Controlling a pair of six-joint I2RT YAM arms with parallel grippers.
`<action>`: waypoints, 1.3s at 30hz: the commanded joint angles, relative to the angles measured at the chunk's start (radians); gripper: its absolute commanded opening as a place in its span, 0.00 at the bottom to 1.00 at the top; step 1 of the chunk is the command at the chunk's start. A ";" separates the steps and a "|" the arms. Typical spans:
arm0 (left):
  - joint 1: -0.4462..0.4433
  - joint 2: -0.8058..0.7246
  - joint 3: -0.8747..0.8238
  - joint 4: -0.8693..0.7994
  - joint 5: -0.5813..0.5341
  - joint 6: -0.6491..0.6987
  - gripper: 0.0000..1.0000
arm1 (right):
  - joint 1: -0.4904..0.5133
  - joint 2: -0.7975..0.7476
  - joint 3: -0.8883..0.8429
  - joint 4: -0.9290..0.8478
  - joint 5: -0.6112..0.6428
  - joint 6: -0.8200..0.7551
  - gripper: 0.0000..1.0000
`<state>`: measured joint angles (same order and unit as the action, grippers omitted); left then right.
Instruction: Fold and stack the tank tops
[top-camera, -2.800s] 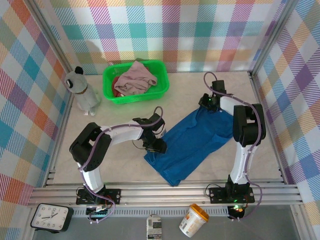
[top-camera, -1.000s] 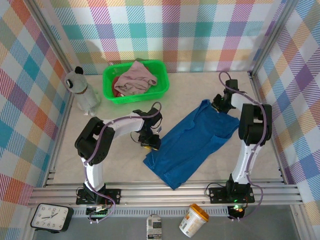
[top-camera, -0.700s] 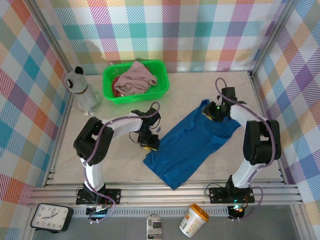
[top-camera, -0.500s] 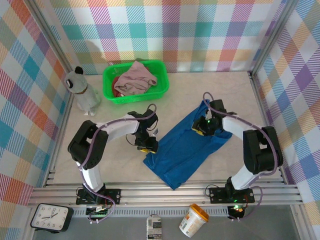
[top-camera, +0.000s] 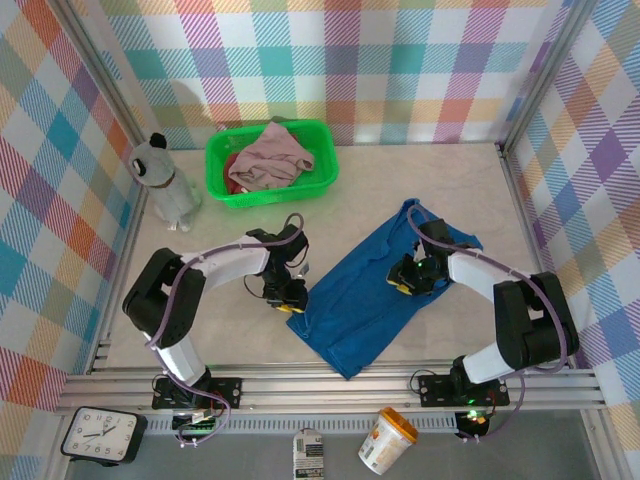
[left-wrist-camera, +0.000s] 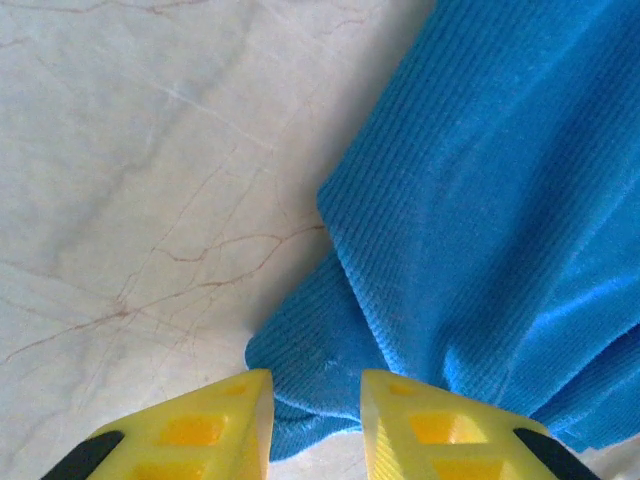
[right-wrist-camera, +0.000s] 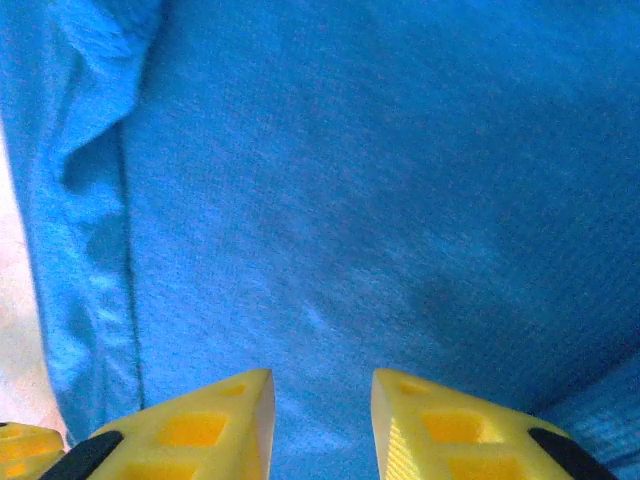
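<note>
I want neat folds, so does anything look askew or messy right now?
The blue tank top lies diagonally, its corner bunched at the left gripper; the mauve top sits crumpled in the green basket.

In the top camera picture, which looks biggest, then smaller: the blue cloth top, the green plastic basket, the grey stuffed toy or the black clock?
1. Royal blue cloth tank top.
2. Green plastic basket.
3. Grey stuffed toy and black alarm clock: look about alike, so no ranking.

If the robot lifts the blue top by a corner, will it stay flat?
Probably not: the blue tank top bunches into soft folds at its edge, so it likely flops. Spread thin on the table, it looks light.
</note>
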<state>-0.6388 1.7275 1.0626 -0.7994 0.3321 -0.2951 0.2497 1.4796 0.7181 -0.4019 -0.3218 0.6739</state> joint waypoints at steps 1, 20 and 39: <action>0.007 0.024 -0.011 0.020 0.022 -0.002 0.27 | 0.006 -0.017 -0.023 -0.023 0.010 0.016 0.33; 0.023 0.038 -0.005 -0.013 -0.063 0.031 0.29 | 0.050 0.020 -0.004 0.025 -0.003 0.020 0.33; 0.023 0.042 -0.002 0.003 -0.025 0.020 0.10 | 0.053 0.095 0.017 0.050 0.004 0.021 0.32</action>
<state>-0.6247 1.7794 1.0588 -0.7574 0.3210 -0.2836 0.2962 1.5482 0.7261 -0.3523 -0.3275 0.6926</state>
